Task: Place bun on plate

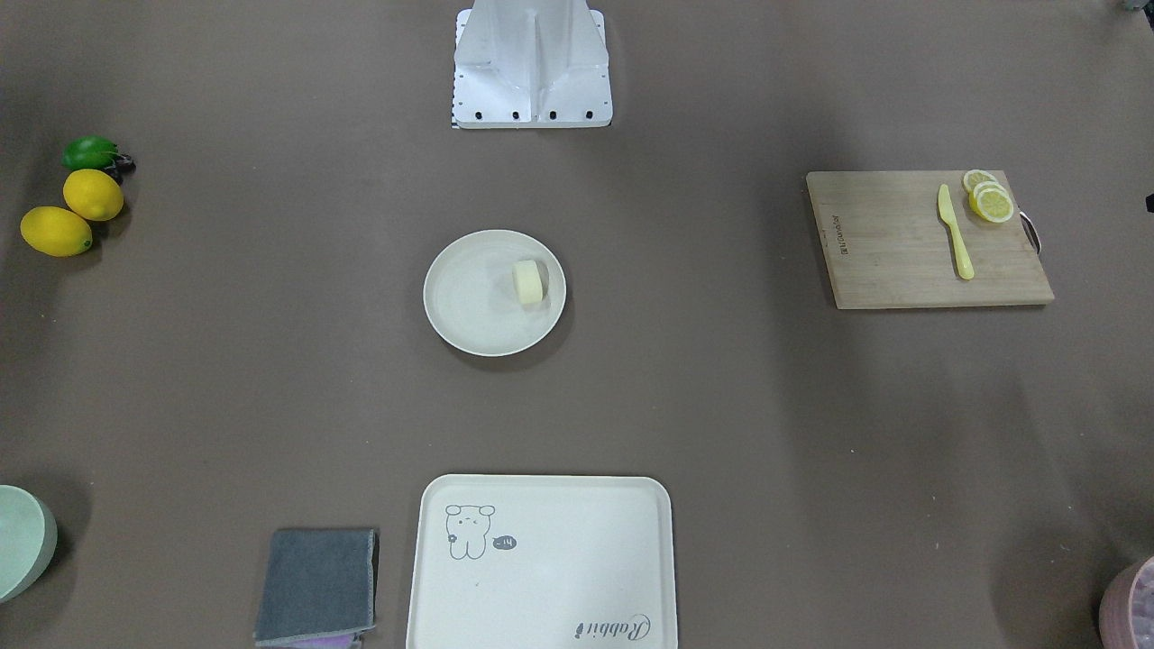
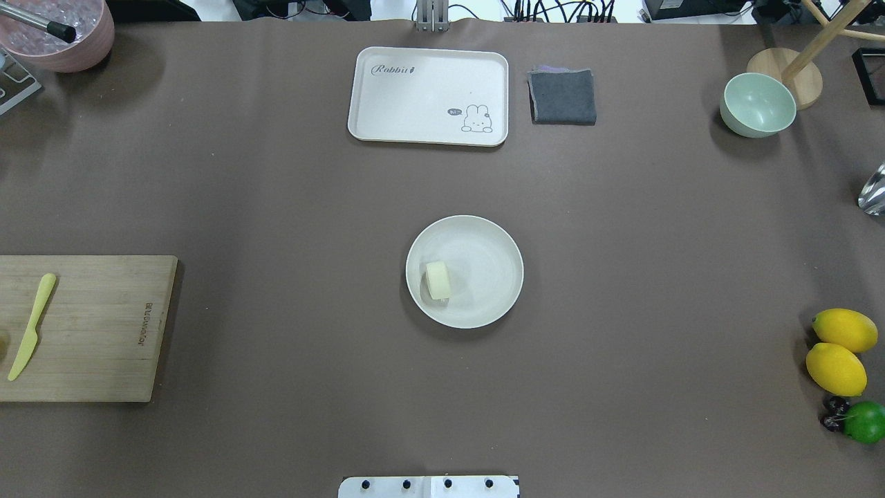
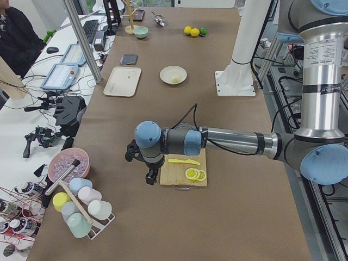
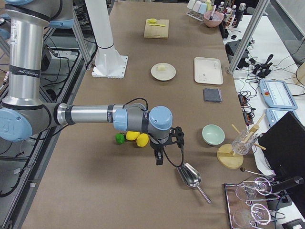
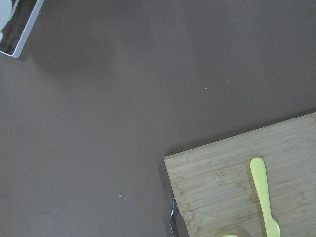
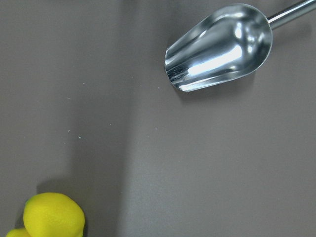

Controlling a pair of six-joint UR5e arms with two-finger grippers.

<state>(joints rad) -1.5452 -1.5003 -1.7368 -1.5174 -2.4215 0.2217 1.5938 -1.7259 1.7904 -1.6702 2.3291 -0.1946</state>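
The pale cream bun (image 2: 438, 280) lies inside the round cream plate (image 2: 487, 242) at the table's middle, toward the plate's left side in the overhead view; the front-facing view shows the bun (image 1: 529, 281) on the plate (image 1: 469, 311) too. Neither gripper is near it. The left gripper (image 3: 142, 169) hangs beside the cutting board at the left end. The right gripper (image 4: 167, 149) hangs at the right end by the lemons and a metal scoop. Only the side views show them, and both are open.
A wooden cutting board (image 2: 97, 325) carries a yellow knife (image 2: 31, 325) and lemon slices (image 1: 990, 200). At the far edge are a rabbit tray (image 2: 429, 76), grey cloth (image 2: 563, 97) and green bowl (image 2: 757, 104). Lemons (image 2: 840, 349) and a metal scoop (image 6: 222, 47) lie on the right.
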